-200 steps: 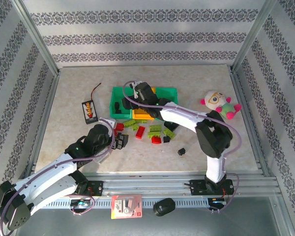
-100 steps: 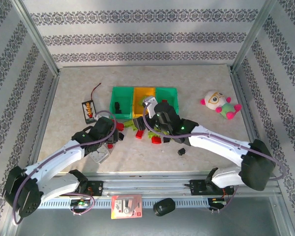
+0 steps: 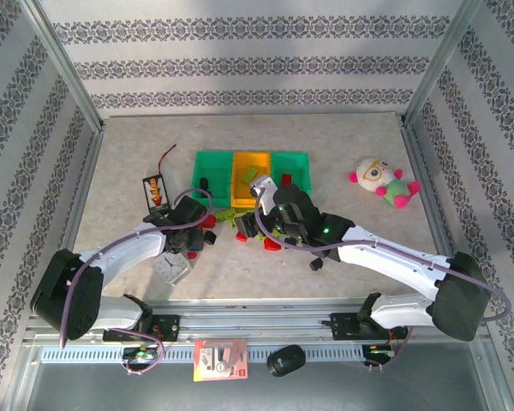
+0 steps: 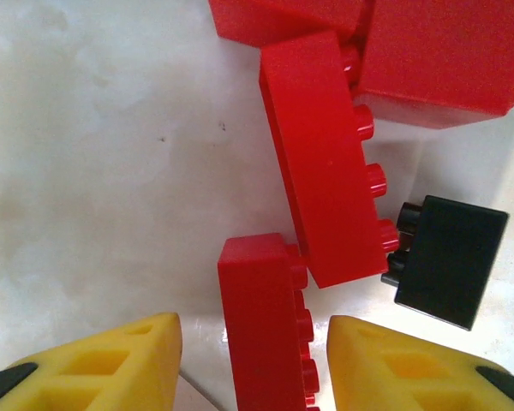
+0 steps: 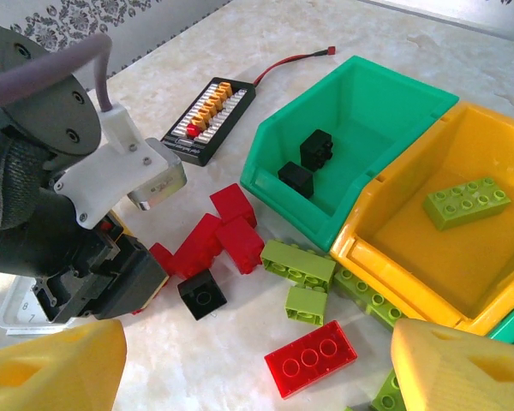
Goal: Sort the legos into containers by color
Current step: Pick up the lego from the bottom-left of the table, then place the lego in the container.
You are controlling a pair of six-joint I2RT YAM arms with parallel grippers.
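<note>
Left end effector (image 4: 254, 364) advanced to the legos (image 5: 313, 358) at mid-desk (image 3: 368, 154), fingers apart astride a red brick (image 4: 259, 308), right end effector (image 5: 255, 364) spread wide above them, containers (image 5: 274, 145) just behind.
</note>
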